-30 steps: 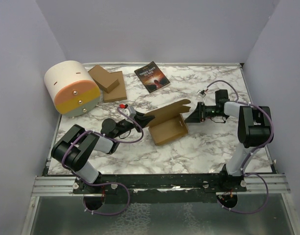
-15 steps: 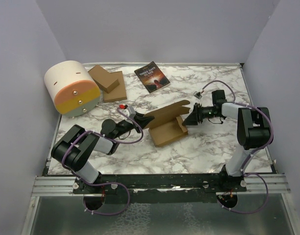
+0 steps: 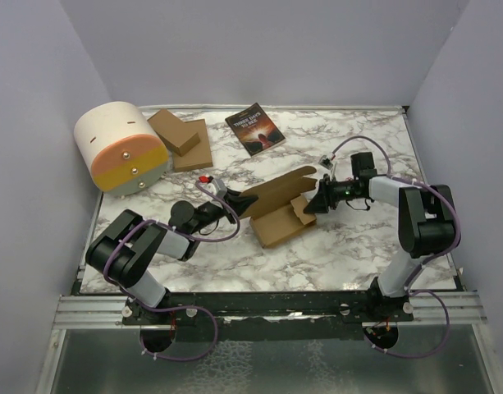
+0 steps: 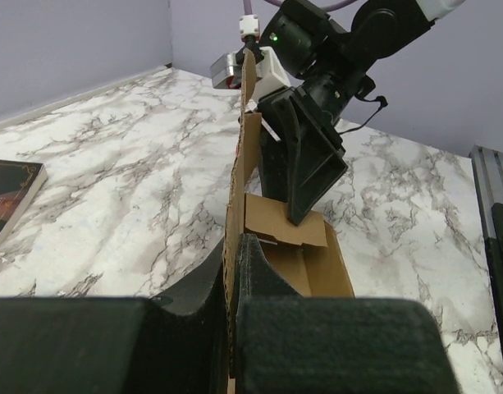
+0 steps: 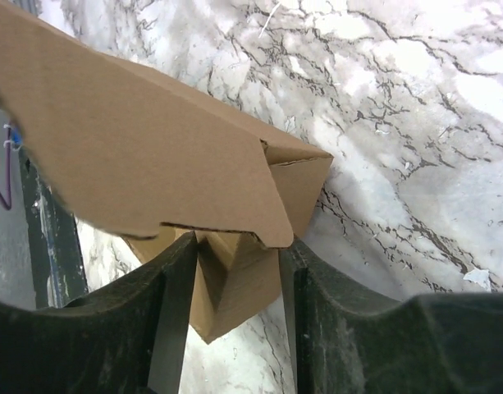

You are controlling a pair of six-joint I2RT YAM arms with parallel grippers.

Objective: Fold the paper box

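The paper box [image 3: 277, 220], plain brown cardboard, lies partly folded mid-table with its long lid flap [image 3: 280, 185] standing up. My left gripper [image 3: 237, 203] is shut on that flap's near end. In the left wrist view the flap's edge [image 4: 235, 197] runs straight up from between the left gripper's [image 4: 232, 250] pads, with the box tray [image 4: 304, 267] beyond. My right gripper [image 3: 311, 204] is at the box's right end. In the right wrist view its fingers stand apart, and the right gripper [image 5: 235, 250] straddles the box's folded end [image 5: 235, 279] under the lid flap [image 5: 136, 139].
A cream and orange rounded container [image 3: 120, 148] sits at the back left. Next to it lies a stack of flat brown cardboard pieces [image 3: 181, 138]. A dark-covered book [image 3: 255, 129] lies at the back centre. Purple walls close in the table on three sides.
My right gripper is still at the box's right end, and the end wall has folded inward. The left gripper has kept its hold on the lid flap.
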